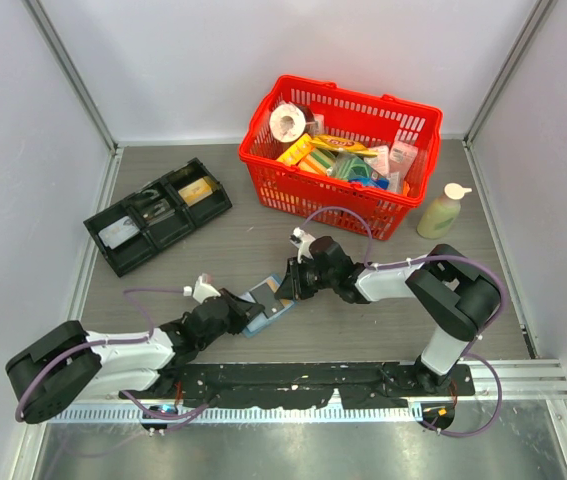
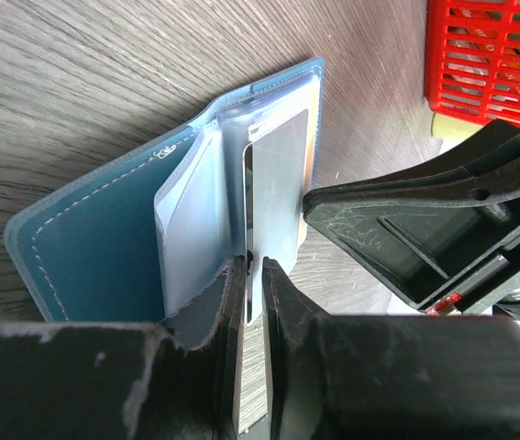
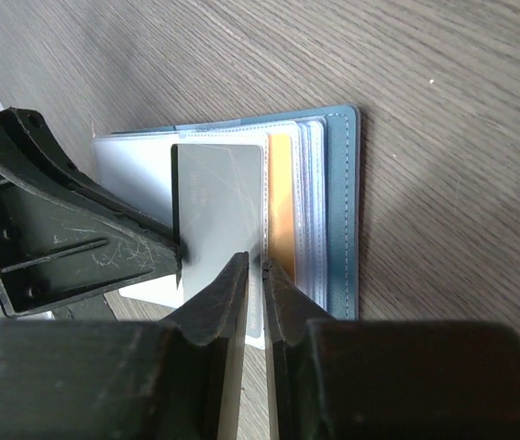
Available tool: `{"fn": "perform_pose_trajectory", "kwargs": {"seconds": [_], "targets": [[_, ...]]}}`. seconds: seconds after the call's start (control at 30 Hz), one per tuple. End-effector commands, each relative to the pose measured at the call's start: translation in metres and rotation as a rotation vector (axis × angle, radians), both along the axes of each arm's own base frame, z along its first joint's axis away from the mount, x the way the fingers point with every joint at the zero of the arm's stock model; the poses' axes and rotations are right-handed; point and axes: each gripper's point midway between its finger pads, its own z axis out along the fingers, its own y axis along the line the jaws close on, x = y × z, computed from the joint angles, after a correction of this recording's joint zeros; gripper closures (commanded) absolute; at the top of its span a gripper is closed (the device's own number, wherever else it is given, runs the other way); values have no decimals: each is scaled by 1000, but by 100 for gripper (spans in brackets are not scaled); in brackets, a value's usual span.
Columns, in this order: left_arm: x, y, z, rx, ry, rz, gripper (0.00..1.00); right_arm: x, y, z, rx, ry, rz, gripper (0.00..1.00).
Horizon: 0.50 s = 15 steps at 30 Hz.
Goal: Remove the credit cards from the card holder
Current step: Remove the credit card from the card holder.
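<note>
Blue and soft, the card holder (image 1: 271, 305) lies open on the worktop (image 1: 213, 250), right between my left fingers (image 1: 253, 312) and my right fingers (image 1: 285, 286). From above, both pairs reach it. Beyond my right fingers stands a red basket (image 1: 333, 200) of goods, and beyond my left fingers a black tray (image 1: 106, 250). The print on the goods is too small to read.

From my left wrist, my left fingers (image 2: 252, 266) are narrow, almost together. A thin pale edge sits between them. I cannot tell if it is the silver card (image 2: 278, 197) or a clear pocket (image 2: 191, 229), or if I really hold it. The silver card lies just past my fingertips, and my right fingers meet its other side.

From my right wrist, my right fingers (image 3: 256, 266) are narrow too, with their tips at the near corner of the silver card. I cannot tell if they pinch it. The orange card (image 3: 281, 197) is just beside them, tucked in its pocket. My left fingers touch the silver card's other edge.

I think the job has only begun. The silver card looks loose on top, but it lies on the holder, and the orange one is not out. Both must come free. I see faint marks on the silver card, but no words or brand I can read.
</note>
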Motion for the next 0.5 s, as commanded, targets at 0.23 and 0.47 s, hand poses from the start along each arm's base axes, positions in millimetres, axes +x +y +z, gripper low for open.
{"fn": "perform_pose_trajectory", "kwargs": {"seconds": [0.23,0.47], "targets": [[1,-5,20,-53,-72,-30,85,-4,-13,-17,-45,55,-17,82],[3,-9,27,-86,-101,-35,93,-7,-12,-18,-30,68,-7,82]]}}
